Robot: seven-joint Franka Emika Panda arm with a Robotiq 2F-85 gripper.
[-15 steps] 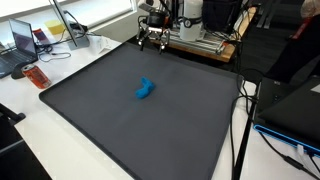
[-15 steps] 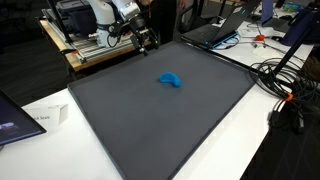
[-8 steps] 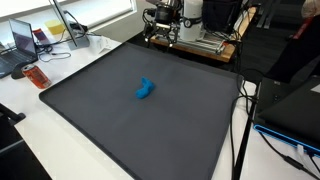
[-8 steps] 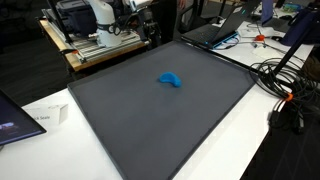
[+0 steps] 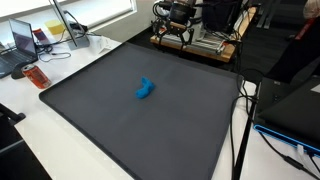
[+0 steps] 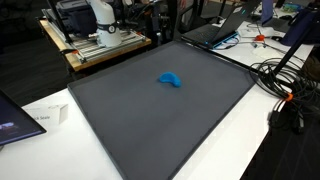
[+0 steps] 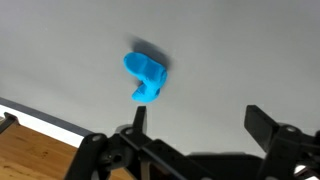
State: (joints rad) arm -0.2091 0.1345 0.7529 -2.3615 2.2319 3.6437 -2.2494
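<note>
A small blue object [image 5: 145, 90] lies on the dark grey mat [image 5: 120, 120], a little behind its middle; both also show in an exterior view, the object [image 6: 171, 79] on the mat [image 6: 150, 125]. My gripper [image 5: 177, 28] hangs in the air above the mat's far edge, near the wooden stand, well away from the blue object. In the wrist view the gripper [image 7: 200, 122] is open and empty, its two dark fingers wide apart, and the blue object [image 7: 147, 78] lies on the grey surface beyond the left finger [image 7: 140, 116].
The wooden stand [image 5: 205, 45] with the robot base is behind the mat. A laptop [image 5: 24, 40] and an orange object [image 5: 37, 76] are on the white table beside the mat. Cables [image 6: 285, 85] and a white box [image 6: 45, 117] lie along other sides.
My gripper has risen and moved to the right along the mat's far edge. The blue object has not moved.
</note>
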